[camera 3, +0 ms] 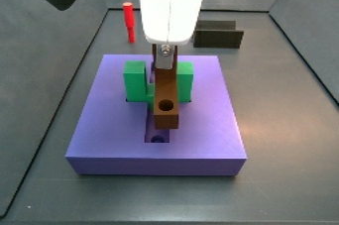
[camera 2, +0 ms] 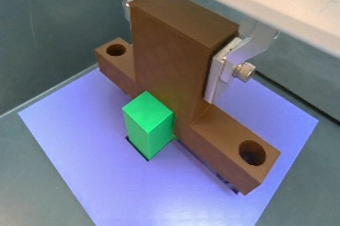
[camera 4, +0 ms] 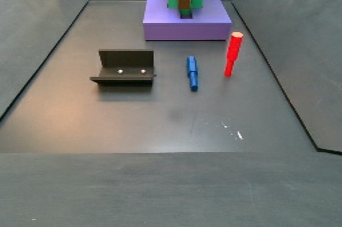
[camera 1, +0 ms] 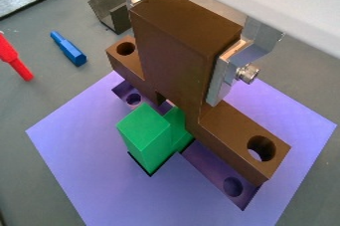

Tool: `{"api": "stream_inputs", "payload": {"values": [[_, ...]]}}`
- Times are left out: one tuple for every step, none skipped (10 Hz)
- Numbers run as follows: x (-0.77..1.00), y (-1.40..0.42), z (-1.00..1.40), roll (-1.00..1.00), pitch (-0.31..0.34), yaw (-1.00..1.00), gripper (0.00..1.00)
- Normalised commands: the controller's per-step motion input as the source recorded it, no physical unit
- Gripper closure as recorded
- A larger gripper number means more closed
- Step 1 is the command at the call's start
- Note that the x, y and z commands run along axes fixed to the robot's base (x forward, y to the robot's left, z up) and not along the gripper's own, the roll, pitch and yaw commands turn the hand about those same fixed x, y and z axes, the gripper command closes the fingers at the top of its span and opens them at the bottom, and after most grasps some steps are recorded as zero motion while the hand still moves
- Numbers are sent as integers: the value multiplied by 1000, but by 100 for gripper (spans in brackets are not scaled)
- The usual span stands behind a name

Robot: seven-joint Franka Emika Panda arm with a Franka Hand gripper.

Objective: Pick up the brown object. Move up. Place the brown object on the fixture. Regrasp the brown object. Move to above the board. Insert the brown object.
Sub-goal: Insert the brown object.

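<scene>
The brown object [camera 1: 180, 51] is a bar with a round hole at each end and a tall upright stem. My gripper [camera 1: 180, 43] is shut on the stem, and one silver finger [camera 1: 224, 71] lies flat against its side. Both wrist views show the bar lying along the groove of the purple board [camera 2: 80, 160], close beside the green block [camera 2: 149, 120]. In a side view the gripper [camera 3: 165, 58] hangs over the board's [camera 3: 119, 130] middle with the brown object [camera 3: 166, 105] below it. How deep the bar sits I cannot tell. The fixture [camera 4: 123, 68] stands bare on the floor.
A blue peg [camera 4: 191, 72] lies and a red peg [camera 4: 233, 53] stands on the floor to one side of the fixture. Grey walls close in the floor on the sides. In a wrist view the fixture [camera 1: 109, 11] shows beyond the board.
</scene>
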Motion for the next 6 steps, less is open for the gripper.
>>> {"api": "stream_inputs", "payload": {"values": [[0,0,-251,0,0,106,100],[-83,37,-91,-60,0,17,100],[-280,31,17,-133,-17,0,100],[-326,46,103,-173,-57,0,100],[-183,49,0,-194,-39,0,100],[0,0,0,-157,-20,0,100]]}}
